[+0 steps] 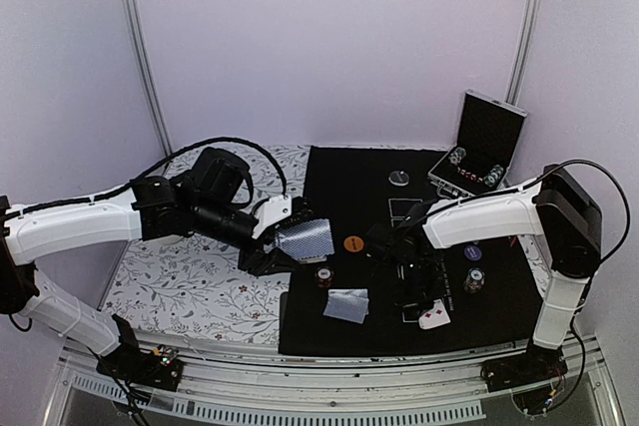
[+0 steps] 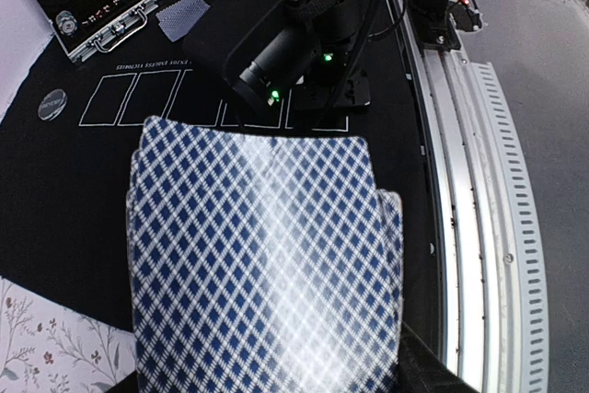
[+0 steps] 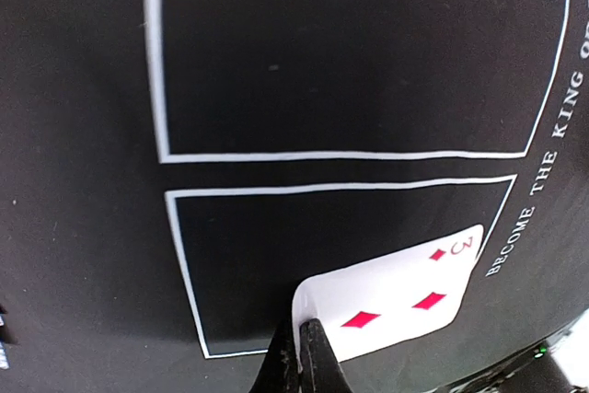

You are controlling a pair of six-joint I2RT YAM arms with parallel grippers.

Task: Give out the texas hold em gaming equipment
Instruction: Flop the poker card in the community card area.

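Observation:
My left gripper (image 1: 287, 244) is shut on a stack of blue-checked playing cards (image 1: 303, 237), held above the left edge of the black mat (image 1: 339, 187); the stack (image 2: 262, 255) fills the left wrist view and hides the fingers. My right gripper (image 1: 423, 300) is shut on the corner of a face-up three of diamonds (image 3: 396, 294), low over a white card outline (image 3: 184, 273) on the mat. Face-down cards (image 1: 346, 304) lie near the mat's front. An orange disc (image 1: 352, 243), a silver disc (image 1: 399, 178), a purple disc (image 1: 472, 252) and striped chips (image 1: 323, 276) (image 1: 473, 279) sit on the mat.
An open silver-edged case (image 1: 484, 147) with more chips stands at the back right of the mat. A floral cloth (image 1: 190, 276) covers the table's left part. The metal rail (image 2: 488, 227) runs along the near edge. The right arm (image 2: 294, 43) reaches over the card outlines.

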